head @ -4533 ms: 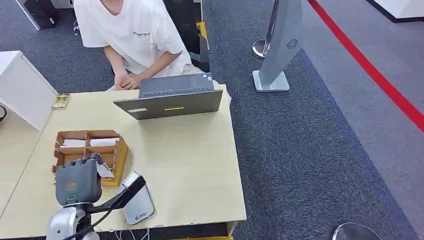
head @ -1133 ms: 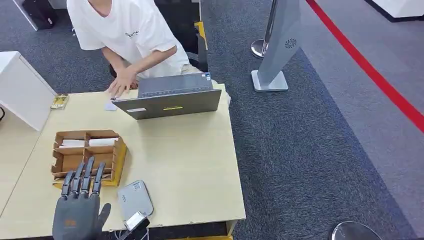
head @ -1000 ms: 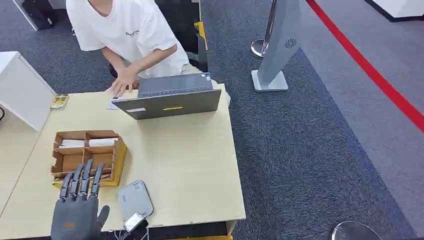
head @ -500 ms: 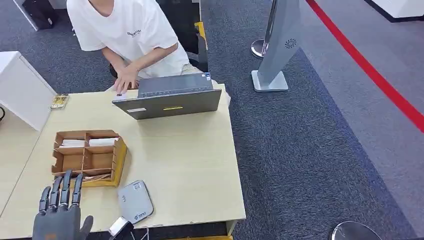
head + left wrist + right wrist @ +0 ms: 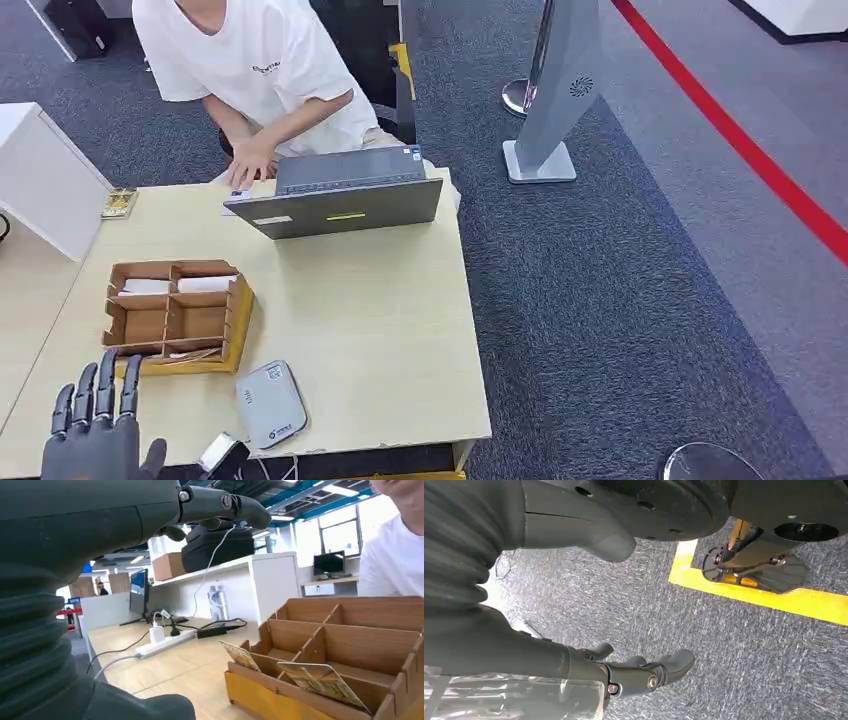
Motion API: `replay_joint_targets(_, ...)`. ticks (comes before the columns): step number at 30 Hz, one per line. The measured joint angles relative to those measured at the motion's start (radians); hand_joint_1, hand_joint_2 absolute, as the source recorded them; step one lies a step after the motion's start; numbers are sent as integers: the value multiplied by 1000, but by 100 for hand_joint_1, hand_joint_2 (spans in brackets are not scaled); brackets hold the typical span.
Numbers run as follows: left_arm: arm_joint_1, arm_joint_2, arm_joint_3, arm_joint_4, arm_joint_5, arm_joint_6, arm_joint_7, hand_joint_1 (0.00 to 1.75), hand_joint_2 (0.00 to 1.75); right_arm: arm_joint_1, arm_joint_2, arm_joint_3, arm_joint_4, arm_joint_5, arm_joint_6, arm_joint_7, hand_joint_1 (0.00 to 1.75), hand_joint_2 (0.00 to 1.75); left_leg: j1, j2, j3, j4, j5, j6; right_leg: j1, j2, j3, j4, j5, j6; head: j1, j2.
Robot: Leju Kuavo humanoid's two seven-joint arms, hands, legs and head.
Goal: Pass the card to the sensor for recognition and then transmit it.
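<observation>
The left hand hovers empty at the counter's near corner, fingers spread, beside the grey card sensor. The right hand hangs over carpet, fingers loosely apart, holding nothing. A card lies under the person's hand beside the laptop; others lean in the cardboard organizer.
</observation>
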Motion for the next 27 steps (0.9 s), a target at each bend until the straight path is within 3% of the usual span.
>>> replay_joint_targets(17,-67,-83,178,53,-9,46,-50,0,175,0,0,0,0,32,6,-2,0,175,0,0,0,0,0,0,0,0,0,0,0,0,0,0)
replay_joint_targets(27,-107,-99,223,95,-10,61,-56,0,175,0,0,0,0,44,10,-1,0,175,0,0,0,0,0,0,0,0,0,0,0,0,0,0)
